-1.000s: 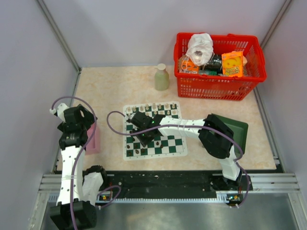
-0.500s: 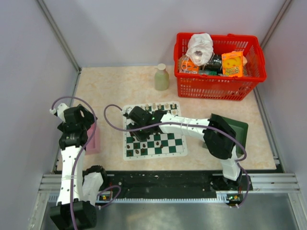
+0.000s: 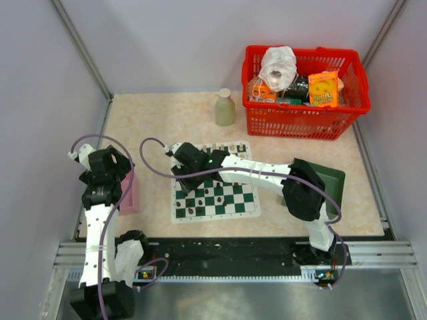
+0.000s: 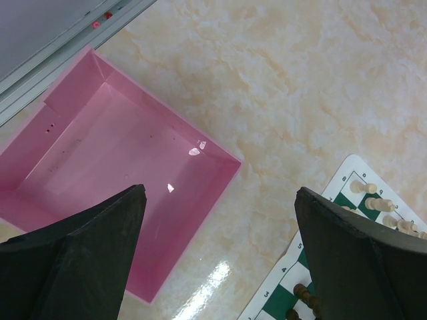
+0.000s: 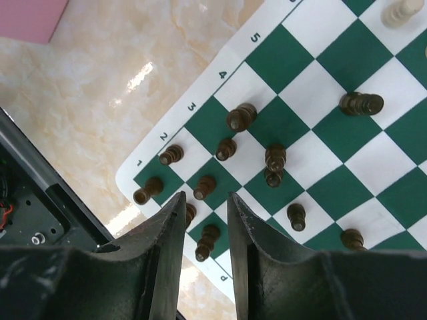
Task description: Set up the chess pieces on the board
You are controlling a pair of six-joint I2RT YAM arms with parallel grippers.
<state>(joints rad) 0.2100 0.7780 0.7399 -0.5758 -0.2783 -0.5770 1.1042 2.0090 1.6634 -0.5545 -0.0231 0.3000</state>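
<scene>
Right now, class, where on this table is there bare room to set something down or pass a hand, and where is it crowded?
Free: the table between the bottle, the left wall and the board; also the board's right-hand middle squares. Crowded: its near-left corner, packed with dark chess pieces by the right gripper.

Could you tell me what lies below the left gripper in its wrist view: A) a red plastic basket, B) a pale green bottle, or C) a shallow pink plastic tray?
C: the shallow pink plastic tray lies beneath the wide-open left gripper.
</scene>
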